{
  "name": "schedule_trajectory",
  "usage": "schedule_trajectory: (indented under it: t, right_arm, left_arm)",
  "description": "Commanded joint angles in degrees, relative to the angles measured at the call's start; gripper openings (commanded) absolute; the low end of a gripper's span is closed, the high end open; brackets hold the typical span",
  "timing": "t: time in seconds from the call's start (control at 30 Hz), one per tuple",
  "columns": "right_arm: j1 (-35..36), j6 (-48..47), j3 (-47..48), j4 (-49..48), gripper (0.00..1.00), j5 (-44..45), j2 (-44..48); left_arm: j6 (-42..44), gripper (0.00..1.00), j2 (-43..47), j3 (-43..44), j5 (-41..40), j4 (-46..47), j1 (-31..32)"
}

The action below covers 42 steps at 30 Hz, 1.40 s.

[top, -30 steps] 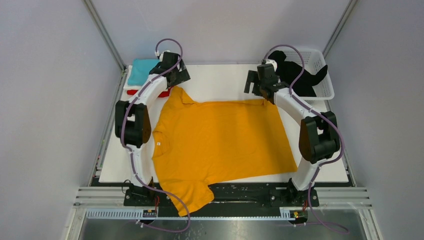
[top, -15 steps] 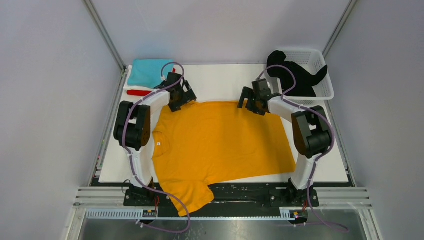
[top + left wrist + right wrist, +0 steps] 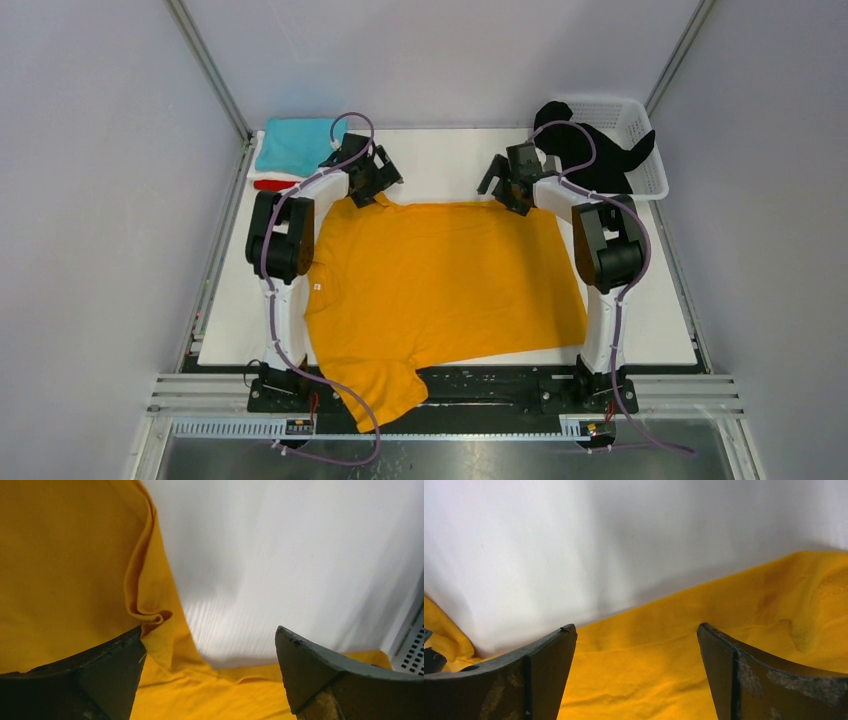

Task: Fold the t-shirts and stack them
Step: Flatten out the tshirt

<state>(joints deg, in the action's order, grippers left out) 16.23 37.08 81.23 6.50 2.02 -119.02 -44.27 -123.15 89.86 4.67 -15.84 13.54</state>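
Note:
The mustard-orange t-shirt [image 3: 440,280] lies spread flat on the white table, one sleeve hanging over the near edge. My left gripper [image 3: 362,190] is open over its far left corner, where a sleeve edge curls up [image 3: 150,615]. My right gripper [image 3: 512,196] is open over the shirt's far right edge [image 3: 649,660]. Neither holds cloth. A folded teal t-shirt [image 3: 292,143] lies on a red one [image 3: 275,185] at the far left. A black t-shirt [image 3: 590,152] lies in the basket.
The white plastic lattice basket [image 3: 650,160] stands at the far right corner. The bare white table [image 3: 440,165] shows beyond the orange shirt. Metal frame posts rise at both far corners.
Both grippers dropped from above the far edge, swung inward, then moved back to the orange shirt's far corners. The far left sleeve now lies bunched up on the table.

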Motion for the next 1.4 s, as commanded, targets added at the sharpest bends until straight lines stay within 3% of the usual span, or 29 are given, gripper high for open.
schedule_trajectory:
  t: [0.0, 0.17, 0.47, 0.6, 0.67, 0.9, 1.13, 1.37]
  right_arm:
    - [-1.3, 3.5, 2.0, 0.0, 1.0, -1.7, -1.4]
    - [-1.4, 2.5, 2.6, 0.5, 0.99, 0.1, -1.1]
    - [-2.6, -0.1, 9.5, 5.2, 0.99, 1.2, -4.0]
    - [-2.8, -3.1, 12.0, 7.1, 0.99, 2.9, -4.5]
    - [-2.9, -5.6, 13.0, 7.5, 0.99, 3.7, -4.6]
    - [-5.3, -17.5, 26.5, 17.4, 0.99, -4.1, -9.8]
    - [-5.1, -15.8, 11.2, 11.5, 1.0, -7.6, 1.2]
    - [-4.4, -9.6, -3.1, 8.8, 1.0, -5.1, 7.3]
  left_arm:
    - [-1.6, 0.95, -4.2, 5.3, 3.3, 1.7, -0.1]
    - [-3.7, 0.95, -5.7, 8.0, 5.4, 7.7, -0.1]
    - [-7.8, 0.99, -16.3, 26.7, 6.1, 5.9, -0.4]
    - [-7.4, 0.99, -21.5, 39.2, 7.5, -2.3, -1.0]
    - [-6.0, 0.99, -18.9, 37.2, 8.4, -2.3, -0.9]
    - [3.1, 0.99, 1.8, 11.9, 5.1, -1.4, 0.4]
    - [4.8, 0.99, 17.8, -7.3, 1.0, -2.0, 6.3]
    - [2.1, 0.99, 17.6, -12.2, 2.2, -3.9, 16.4]
